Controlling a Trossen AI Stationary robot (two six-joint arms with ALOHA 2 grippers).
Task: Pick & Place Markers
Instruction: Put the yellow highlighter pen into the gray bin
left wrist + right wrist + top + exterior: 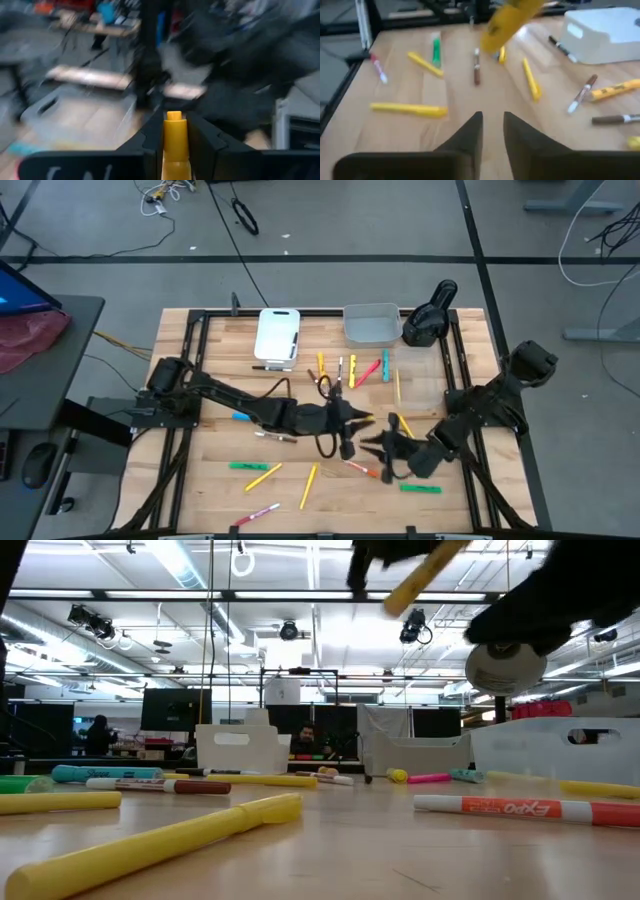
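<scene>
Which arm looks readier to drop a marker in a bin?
Probably the left: its gripper already clamps a yellow marker between its fingers, while the right gripper holds nothing over the table.

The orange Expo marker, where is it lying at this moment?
In the low view the orange Expo marker lies flat on the table at the right, close to the camera, in front of a pale bin.

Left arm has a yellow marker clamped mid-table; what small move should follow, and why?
Probably carry it toward the grey bin at the table's far edge. The left pincer is shut on the yellow marker, lifted clear of the table; the right pincer hangs empty nearby.
</scene>
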